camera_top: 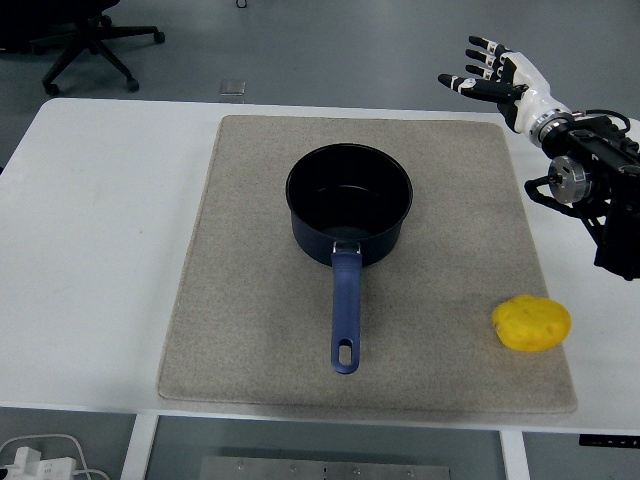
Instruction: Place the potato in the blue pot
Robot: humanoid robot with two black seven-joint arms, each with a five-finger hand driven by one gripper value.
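A grey mat (240,300) lies on the white counter (90,250), and the blue pot (349,203) stands upright near the mat's middle, a little toward the far side. The pot is dark inside and holds nothing that can be made out. Its handle (345,312) points straight toward the near edge of the counter and ends in a small loop. The potato (531,323), yellow and rounded, sits at the mat's near right corner, right at the mat's right edge, well apart from the pot and touching nothing else. The right robot hand (493,75) hangs in the air above the counter's far right corner, past the mat's far right corner, with its fingers (470,82) spread apart and stretched toward the left, holding nothing. Its black arm (600,185) comes in from the right edge of the picture, above the counter's right side. The hand is far from the potato, with the arm between them along the right edge. An office chair (85,35) stands on the floor beyond the counter's far left corner. A white plug and cable (35,458) show below the counter's near left edge.
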